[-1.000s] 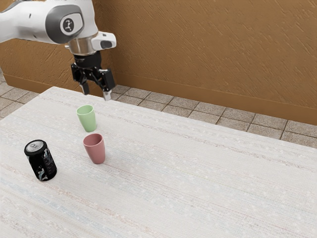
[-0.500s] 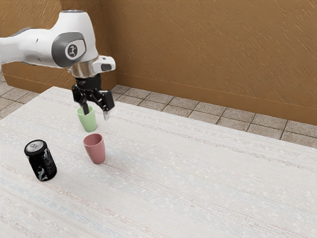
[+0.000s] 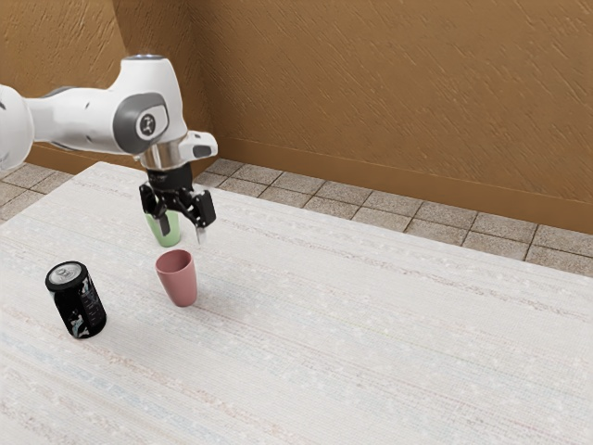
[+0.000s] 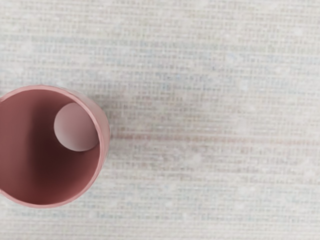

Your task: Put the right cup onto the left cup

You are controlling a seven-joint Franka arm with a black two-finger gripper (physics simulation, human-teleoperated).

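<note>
Pink tapered cup (image 3: 178, 284): just 1, upright on the one pale woven-look table (image 3: 371, 324)
Light green tapered cup (image 3: 167, 237): also 1, upright near the pink one, partly behind the gripper
Black two-finger gripper (image 3: 182, 234): 1, fingers apart, nothing gripped
Black can with silver top (image 3: 78, 301): 1, upright

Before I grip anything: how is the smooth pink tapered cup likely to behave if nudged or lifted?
The smooth pink tapered cup may tip if pushed near its rim, as its base is narrower. It looks empty inside, so it is probably light. Its even, round rim suggests stiff walls.
</note>
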